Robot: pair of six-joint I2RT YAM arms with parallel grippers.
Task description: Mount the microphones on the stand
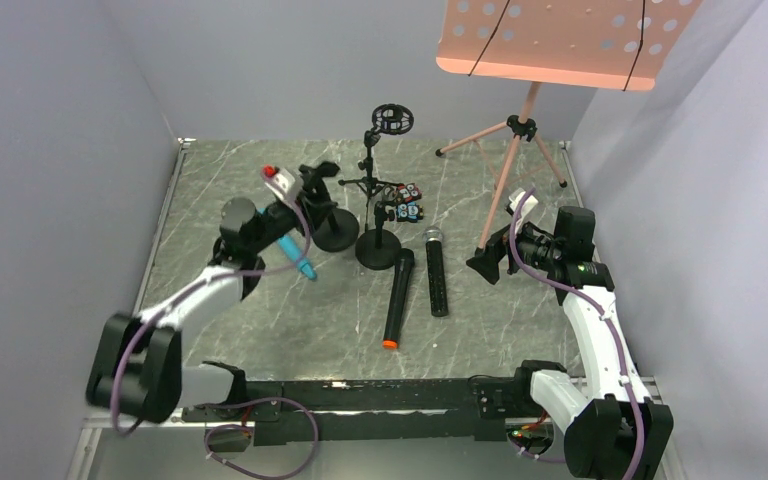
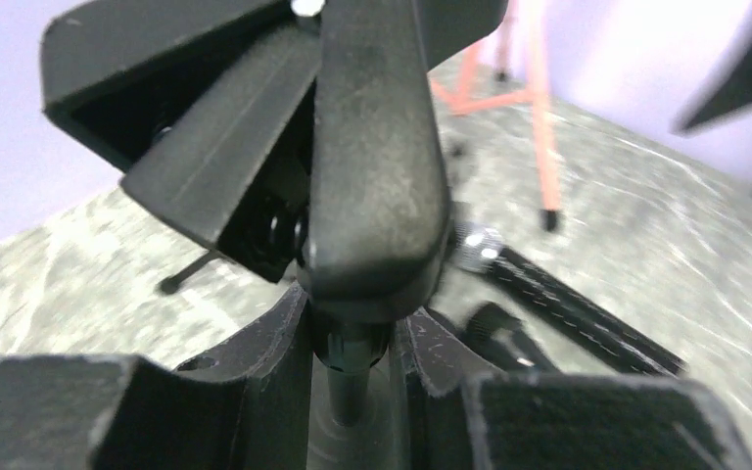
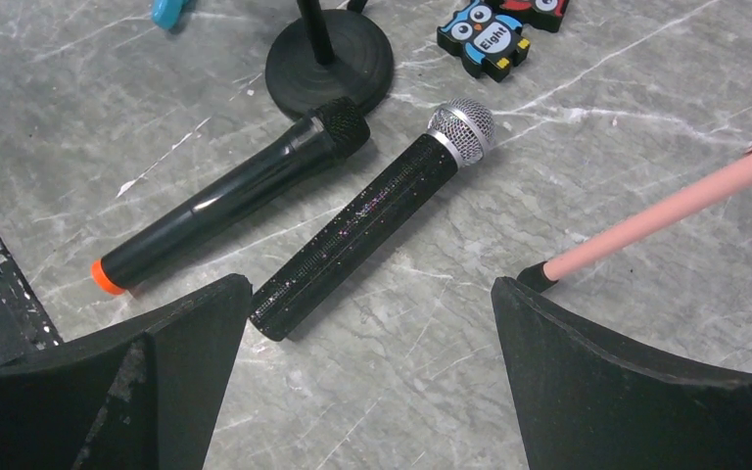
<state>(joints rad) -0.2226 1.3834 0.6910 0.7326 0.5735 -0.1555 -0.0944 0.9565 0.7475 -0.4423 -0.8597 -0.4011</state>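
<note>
My left gripper (image 1: 312, 197) is at the left stand (image 1: 335, 235), its fingers pressed against both sides of the stem just under the black clip (image 2: 372, 147); in the left wrist view the gripper (image 2: 352, 311) is shut on that stem. The light blue microphone (image 1: 296, 256) lies slanted beside the stand's base, apart from the fingers. The black microphone with an orange end (image 1: 397, 300) (image 3: 225, 196) and the black one with a silver mesh head (image 1: 436, 275) (image 3: 372, 220) lie side by side on the table. My right gripper (image 1: 488, 262) (image 3: 370, 294) hovers open above them, holding nothing.
A second stand with a round base (image 1: 378, 250) and a clip on top (image 1: 392, 118) stands in the middle. Owl-printed blocks (image 1: 407, 200) (image 3: 485, 39) sit behind it. A pink music stand (image 1: 560, 40) on a tripod has one leg (image 3: 666, 211) close to my right finger.
</note>
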